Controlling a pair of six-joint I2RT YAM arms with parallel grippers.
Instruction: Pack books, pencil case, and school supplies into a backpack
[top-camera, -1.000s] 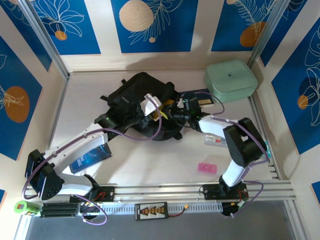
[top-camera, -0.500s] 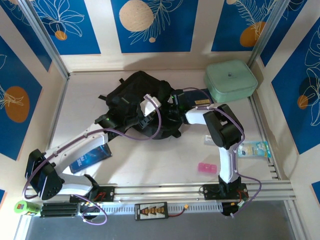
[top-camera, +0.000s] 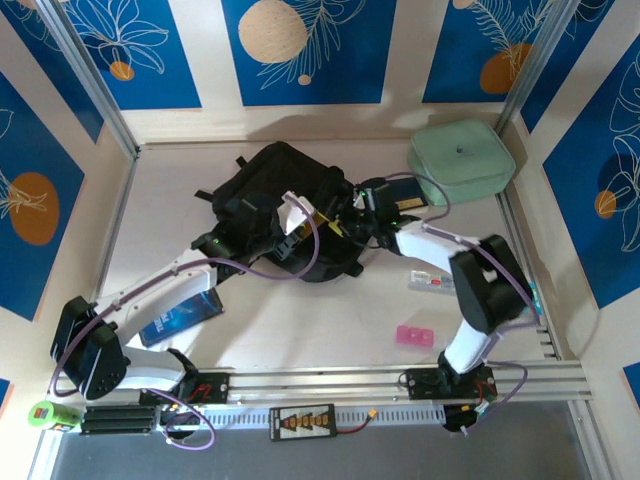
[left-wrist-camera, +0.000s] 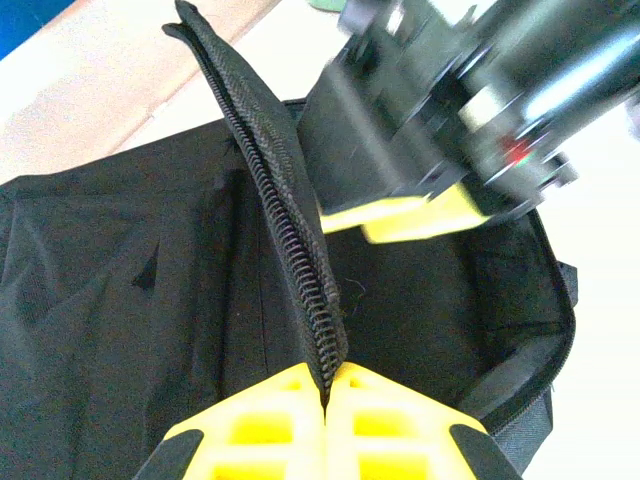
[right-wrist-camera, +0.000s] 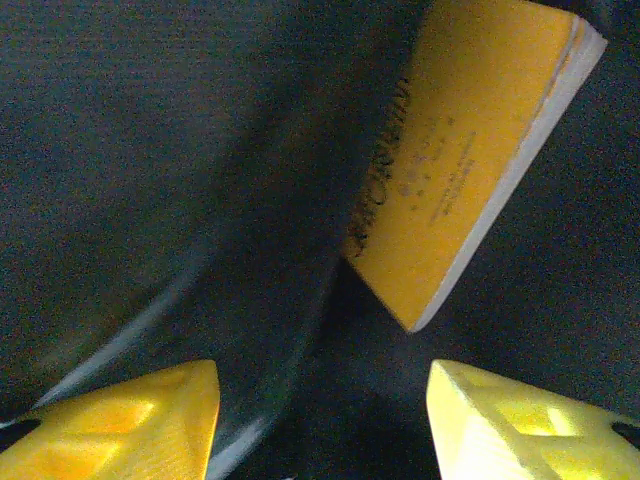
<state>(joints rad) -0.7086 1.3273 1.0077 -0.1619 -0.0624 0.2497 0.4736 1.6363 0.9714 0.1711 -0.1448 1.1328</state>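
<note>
The left gripper (left-wrist-camera: 325, 388) is pinched tight on the zip edge (left-wrist-camera: 285, 220) of the black backpack (left-wrist-camera: 110, 300), holding it up. The right gripper (right-wrist-camera: 322, 400) has its 2 fingers apart inside the backpack. The yellow book (right-wrist-camera: 465, 150) lies just ahead of them, touching neither.

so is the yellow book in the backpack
In. The book lies on the backpack lining, clear of the open right gripper.

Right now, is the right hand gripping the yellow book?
No, in the right wrist view the right hand stands open and the yellow book lies beyond its fingertips, not between them, inside the black backpack.
</note>
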